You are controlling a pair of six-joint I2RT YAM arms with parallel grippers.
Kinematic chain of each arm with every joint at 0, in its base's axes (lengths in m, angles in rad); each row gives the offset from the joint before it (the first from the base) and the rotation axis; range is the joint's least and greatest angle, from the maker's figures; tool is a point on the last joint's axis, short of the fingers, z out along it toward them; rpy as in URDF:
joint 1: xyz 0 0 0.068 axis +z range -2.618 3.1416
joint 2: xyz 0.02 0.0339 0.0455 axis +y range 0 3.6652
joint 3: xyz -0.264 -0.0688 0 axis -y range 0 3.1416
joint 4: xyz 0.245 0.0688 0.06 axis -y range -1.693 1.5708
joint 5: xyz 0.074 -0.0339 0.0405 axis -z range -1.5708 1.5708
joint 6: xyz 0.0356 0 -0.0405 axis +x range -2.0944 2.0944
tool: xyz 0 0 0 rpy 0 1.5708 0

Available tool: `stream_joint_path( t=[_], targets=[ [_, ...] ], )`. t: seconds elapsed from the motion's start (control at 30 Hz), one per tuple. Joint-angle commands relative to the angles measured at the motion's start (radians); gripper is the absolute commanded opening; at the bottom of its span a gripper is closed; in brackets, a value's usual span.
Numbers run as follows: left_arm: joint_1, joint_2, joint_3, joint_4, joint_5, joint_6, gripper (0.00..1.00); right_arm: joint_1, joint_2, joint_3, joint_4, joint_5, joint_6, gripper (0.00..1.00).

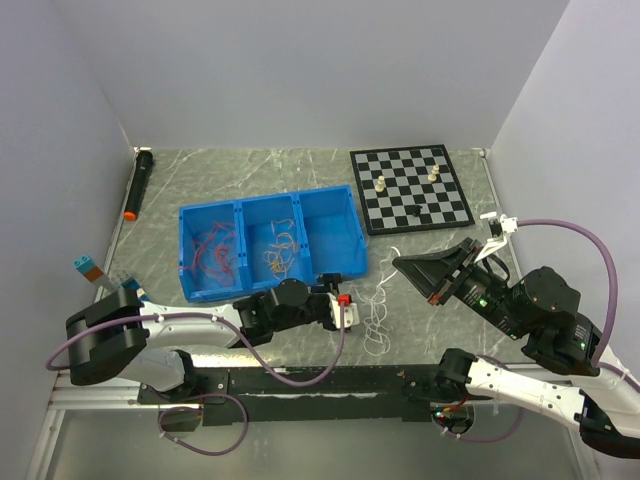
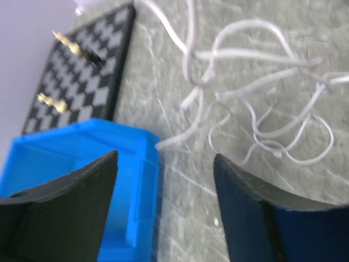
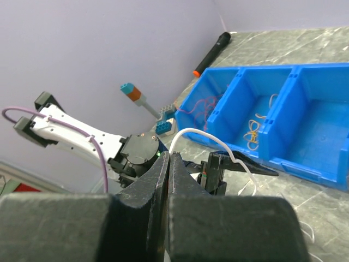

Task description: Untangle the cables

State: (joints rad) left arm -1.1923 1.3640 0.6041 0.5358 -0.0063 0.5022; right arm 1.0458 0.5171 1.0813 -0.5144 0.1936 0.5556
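Red cables [image 1: 212,250], orange cables [image 1: 280,256] binned; my right pincer [image 3: 168,158] grips one white cable [image 3: 188,130], the white tangle [image 2: 245,54] waits beyond my open left pincer [image 2: 164,158]

On my feed I see a dark grey-green, marble-veined table top [image 1: 250,170] closed in by plain matte lavender-grey walls [image 1: 300,70] along its far, left and right edges. The light is soft and even. A pale metal rail [image 1: 95,397] runs along the near edge.
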Motion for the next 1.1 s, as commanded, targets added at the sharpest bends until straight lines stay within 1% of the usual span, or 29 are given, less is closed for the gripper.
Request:
stream_joint_path(
  t=[0.0, 0.07, 0.13, 0.17, 0.23, 0.27, 0.3, 0.37, 0.4, 0.47, 0.5, 0.57, 0.73, 0.83, 0.87, 0.97, 1.0, 1.03, 1.07],
  targets=[
    [-0.01, -0.019, -0.01, 0.196, 0.009, 0.079, 0.7, 0.006, 0.011, 0.034, 0.07, -0.055, -0.01, 0.0],
    [-0.012, -0.02, 0.002, 0.175, 0.026, 0.094, 0.7, 0.006, 0.011, 0.032, 0.077, -0.068, -0.01, 0.0],
    [-0.019, -0.02, 0.014, 0.136, 0.074, 0.095, 0.65, 0.006, 0.012, 0.034, 0.08, -0.072, -0.01, 0.0],
    [-0.024, -0.019, 0.029, 0.088, 0.128, 0.101, 0.63, 0.005, 0.009, 0.035, 0.08, -0.074, -0.01, 0.0],
    [-0.03, -0.022, 0.066, -0.073, 0.246, 0.14, 0.65, 0.006, 0.005, 0.034, 0.085, -0.074, -0.008, 0.0],
    [-0.035, -0.019, 0.08, -0.191, 0.288, 0.195, 0.67, 0.006, 0.003, 0.034, 0.085, -0.074, -0.006, 0.0],
    [-0.042, -0.017, 0.082, -0.235, 0.307, 0.229, 0.68, 0.006, 0.001, 0.035, 0.083, -0.074, -0.006, 0.0],
    [-0.047, -0.017, 0.066, -0.203, 0.28, 0.242, 0.65, 0.007, -0.002, 0.035, 0.079, -0.075, -0.005, 0.0],
    [-0.047, -0.02, 0.059, -0.174, 0.26, 0.245, 0.61, 0.006, -0.006, 0.032, 0.08, -0.075, -0.003, 0.0],
    [-0.047, -0.022, 0.049, -0.142, 0.23, 0.263, 0.47, 0.006, -0.009, 0.026, 0.082, -0.077, 0.0, 0.0],
    [-0.047, -0.022, 0.051, -0.139, 0.218, 0.268, 0.43, 0.006, -0.011, 0.025, 0.082, -0.075, -0.002, 0.0],
    [-0.047, -0.02, 0.054, -0.148, 0.206, 0.266, 0.43, 0.006, -0.011, 0.031, 0.077, -0.075, -0.005, 0.0],
    [-0.047, -0.039, 0.02, -0.154, 0.184, 0.275, 0.47, 0.008, -0.017, 0.039, 0.063, -0.068, -0.011, 0.0],
    [-0.047, -0.048, -0.001, -0.157, 0.172, 0.289, 0.46, 0.006, -0.02, 0.039, 0.063, -0.065, -0.011, 0.0],
    [-0.047, -0.052, -0.007, -0.152, 0.167, 0.288, 0.42, 0.005, -0.022, 0.039, 0.065, -0.063, -0.011, 0.0],
    [-0.047, -0.055, -0.015, -0.132, 0.147, 0.274, 0.19, 0.006, -0.019, 0.046, 0.065, -0.065, -0.014, 0.0],
    [-0.046, -0.06, -0.018, -0.122, 0.14, 0.269, 0.13, 0.006, -0.019, 0.048, 0.063, -0.065, -0.017, 0.0],
    [-0.047, -0.062, -0.021, -0.114, 0.134, 0.266, 0.08, 0.006, -0.017, 0.049, 0.062, -0.063, -0.017, 0.0],
    [-0.047, -0.068, -0.021, -0.112, 0.126, 0.263, 0.07, 0.006, -0.017, 0.051, 0.06, -0.06, -0.019, 0.0]
  ],
)
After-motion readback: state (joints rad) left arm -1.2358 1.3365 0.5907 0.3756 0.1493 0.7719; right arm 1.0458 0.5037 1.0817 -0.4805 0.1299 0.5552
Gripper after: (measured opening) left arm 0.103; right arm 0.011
